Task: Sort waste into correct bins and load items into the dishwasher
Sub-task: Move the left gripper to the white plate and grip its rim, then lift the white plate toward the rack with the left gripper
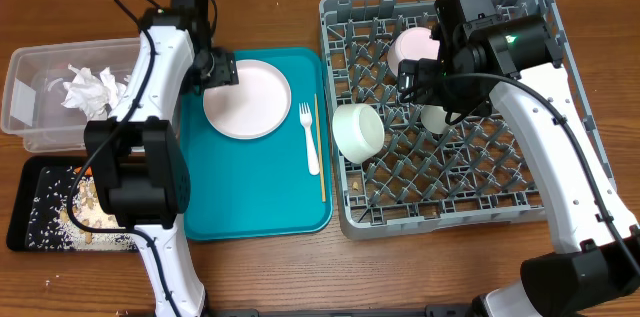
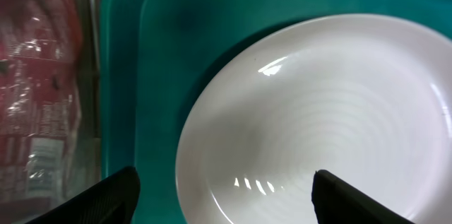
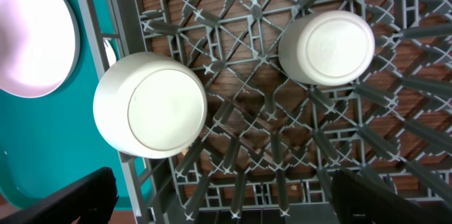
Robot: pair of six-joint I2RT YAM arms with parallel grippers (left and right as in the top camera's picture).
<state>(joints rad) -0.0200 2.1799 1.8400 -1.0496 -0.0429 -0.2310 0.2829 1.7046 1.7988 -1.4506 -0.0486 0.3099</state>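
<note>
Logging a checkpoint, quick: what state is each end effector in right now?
Left end effector: open, empty, above the plate.
Right end effector: open, empty, above the dish rack.

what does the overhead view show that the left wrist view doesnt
Only overhead: the fork and wooden stick beside the plate, the grey rack holding bowls, the clear tub with crumpled napkins, and the black tray. Only left wrist: faint rings on the plate's surface, and something red and printed behind clear plastic at left. Both: the plate on the teal tray, with the left arm's open fingers over its edge.
</note>
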